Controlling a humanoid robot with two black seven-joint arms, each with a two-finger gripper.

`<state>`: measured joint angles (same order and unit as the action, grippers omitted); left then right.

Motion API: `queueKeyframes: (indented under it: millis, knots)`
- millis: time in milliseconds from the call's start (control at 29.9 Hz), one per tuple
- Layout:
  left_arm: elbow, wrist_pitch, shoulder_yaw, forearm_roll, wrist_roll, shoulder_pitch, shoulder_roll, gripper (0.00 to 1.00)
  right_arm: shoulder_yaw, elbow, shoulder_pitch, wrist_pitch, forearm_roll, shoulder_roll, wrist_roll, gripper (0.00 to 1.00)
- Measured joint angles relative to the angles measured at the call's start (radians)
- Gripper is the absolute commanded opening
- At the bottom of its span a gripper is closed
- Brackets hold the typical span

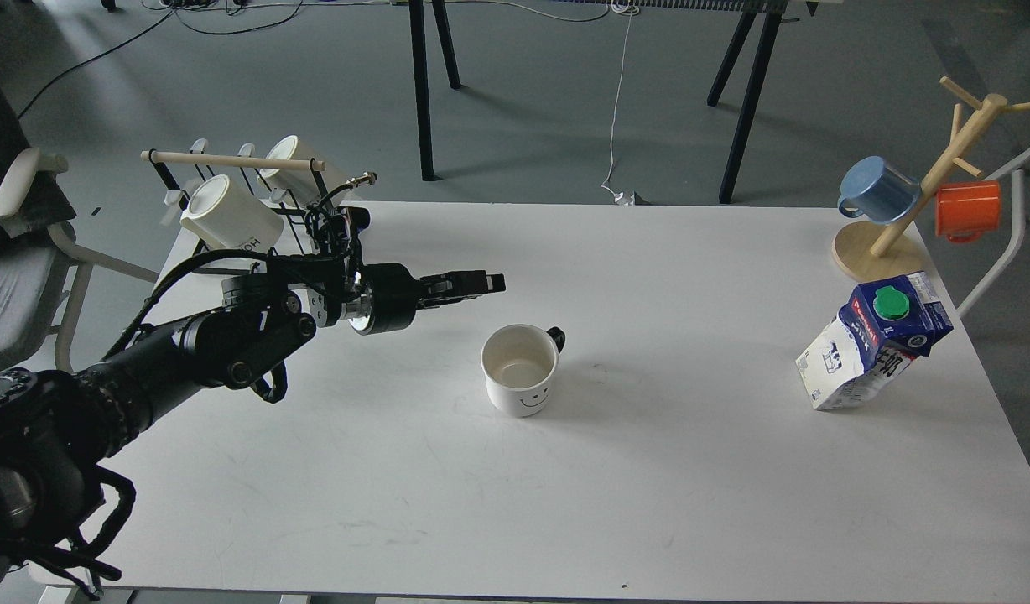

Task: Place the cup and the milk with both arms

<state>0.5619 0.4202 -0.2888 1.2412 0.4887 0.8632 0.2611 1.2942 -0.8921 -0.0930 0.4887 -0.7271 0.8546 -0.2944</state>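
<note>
The white cup (pixel 521 369) with a smiley face and a black handle stands upright on the white table (pixel 649 470), left of centre. My left gripper (pixel 491 283) hovers just above and behind the cup, apart from it, empty, with its fingers a little apart. The blue and white milk carton (pixel 876 340) with a green cap stands upright at the table's right side. My right arm and its gripper are out of view.
A black wire rack (pixel 255 226) with two cream mugs stands at the back left, just behind my left arm. A wooden mug tree (pixel 909 218) with a blue and an orange mug stands at the back right, behind the carton.
</note>
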Motion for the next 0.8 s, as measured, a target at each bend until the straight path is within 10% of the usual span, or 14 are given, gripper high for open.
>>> queueKeyframes:
  millis: [301, 802]
  knots:
    - [-0.005, 0.068, -0.174, -0.447, 0.000, -0.017, 0.167, 0.67, 0.001, -0.059, 0.118, 0.000, -0.304, 0.027, -0.084, 0.95]
    - [-0.010, 0.069, -0.175, -0.754, 0.000, -0.111, 0.326, 0.72, -0.067, -0.177, 0.337, 0.000, -0.352, -0.071, -0.089, 0.96]
